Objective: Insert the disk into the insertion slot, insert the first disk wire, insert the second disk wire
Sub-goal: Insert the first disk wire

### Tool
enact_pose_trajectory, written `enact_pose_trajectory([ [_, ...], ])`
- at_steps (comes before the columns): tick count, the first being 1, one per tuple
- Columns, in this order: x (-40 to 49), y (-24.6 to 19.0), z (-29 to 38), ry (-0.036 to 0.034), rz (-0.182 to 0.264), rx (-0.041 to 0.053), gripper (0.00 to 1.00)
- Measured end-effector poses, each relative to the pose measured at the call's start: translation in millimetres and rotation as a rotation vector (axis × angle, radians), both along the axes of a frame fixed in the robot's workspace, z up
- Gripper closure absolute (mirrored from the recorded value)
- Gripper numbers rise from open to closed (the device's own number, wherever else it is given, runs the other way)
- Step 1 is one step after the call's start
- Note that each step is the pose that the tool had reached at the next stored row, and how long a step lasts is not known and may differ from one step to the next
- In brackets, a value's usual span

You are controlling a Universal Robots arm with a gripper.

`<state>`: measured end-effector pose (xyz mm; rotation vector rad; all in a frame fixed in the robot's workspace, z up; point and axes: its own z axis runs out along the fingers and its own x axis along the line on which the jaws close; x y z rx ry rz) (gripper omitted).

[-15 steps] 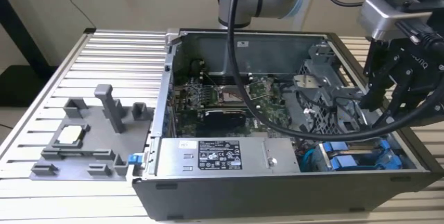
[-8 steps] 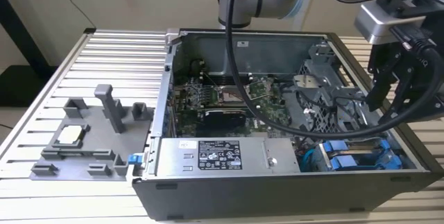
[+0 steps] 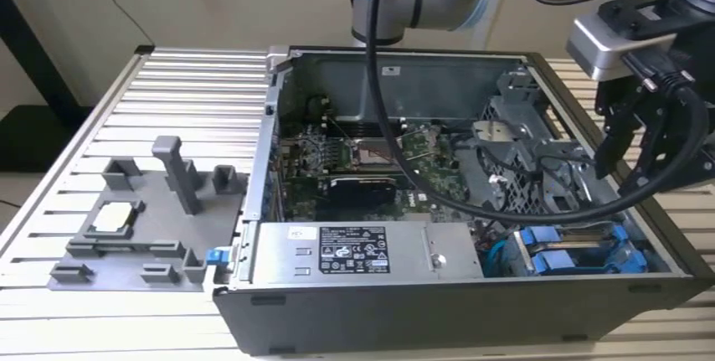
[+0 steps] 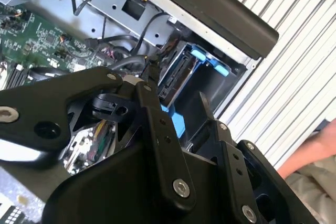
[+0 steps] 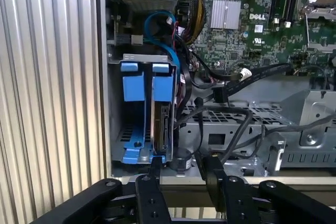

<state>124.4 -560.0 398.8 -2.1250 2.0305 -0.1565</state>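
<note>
Disk [image 5: 165, 129] looks seated in the insertion slot [image 5: 139, 56] — wire step's up, I reckon. End effector [image 5: 183, 162] hangs open, empty — needs a precise connector pinch.

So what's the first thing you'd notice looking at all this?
The big open computer case fills the middle of the exterior view, with its insides showing. Bright blue carriers stand out in its corner at that view's lower right, one holding the disk. The black gripper hangs open close to them.
</note>
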Motion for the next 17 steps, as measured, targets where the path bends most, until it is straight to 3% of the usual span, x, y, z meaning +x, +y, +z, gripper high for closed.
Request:
enact_pose_trajectory([
  [6,-1.9,8.9,-3.4,-0.0308,0.02,-0.0002,0.53],
  [8,-5.3,9.6,-4.1,-0.0426,0.022,-0.0004,0.53],
  [11,-11.8,10.1,-4.9,-0.0538,0.022,-0.0007,0.53],
  [14,-13.8,11.6,-6.8,-0.0725,0.022,-0.0007,0.53],
  [17,-16.4,13.2,-8.2,-0.0799,0.022,-0.0043,0.53],
])
